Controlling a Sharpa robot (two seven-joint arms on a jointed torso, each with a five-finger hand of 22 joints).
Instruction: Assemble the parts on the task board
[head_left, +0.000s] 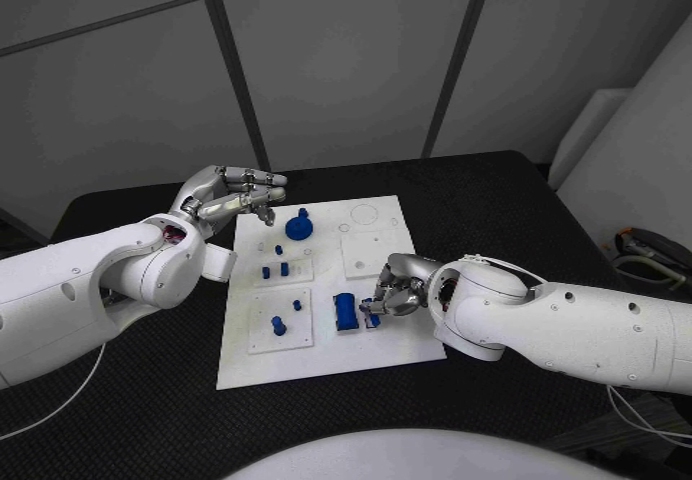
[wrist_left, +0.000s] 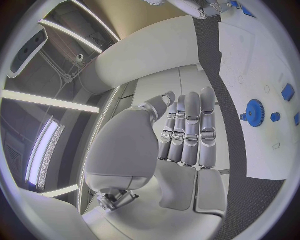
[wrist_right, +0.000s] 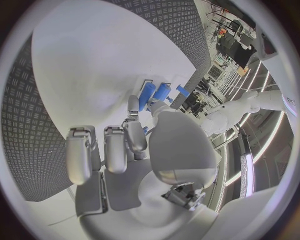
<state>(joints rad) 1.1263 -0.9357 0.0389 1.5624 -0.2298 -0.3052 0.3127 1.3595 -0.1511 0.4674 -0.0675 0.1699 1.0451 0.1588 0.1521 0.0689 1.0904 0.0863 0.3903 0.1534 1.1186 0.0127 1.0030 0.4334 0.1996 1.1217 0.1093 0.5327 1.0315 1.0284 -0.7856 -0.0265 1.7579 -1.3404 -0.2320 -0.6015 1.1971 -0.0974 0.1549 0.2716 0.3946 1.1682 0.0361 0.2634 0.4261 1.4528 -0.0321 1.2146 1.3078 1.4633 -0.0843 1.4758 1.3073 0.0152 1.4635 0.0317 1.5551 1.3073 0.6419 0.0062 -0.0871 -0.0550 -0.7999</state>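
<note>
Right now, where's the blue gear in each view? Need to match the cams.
Head view: blue gear stands on the task board, at its far left, just beside the left hand.
Left wrist view: the gear sits on the board, past the left hand's fingers.
Right wrist view: I can't pick the gear out.
Shared landmark: the white task board.

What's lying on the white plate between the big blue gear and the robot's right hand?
In the head view, between the blue gear and the right hand lies mostly bare task board, with a raised white square tile bearing small holes. No blue part sits on that stretch.
</note>
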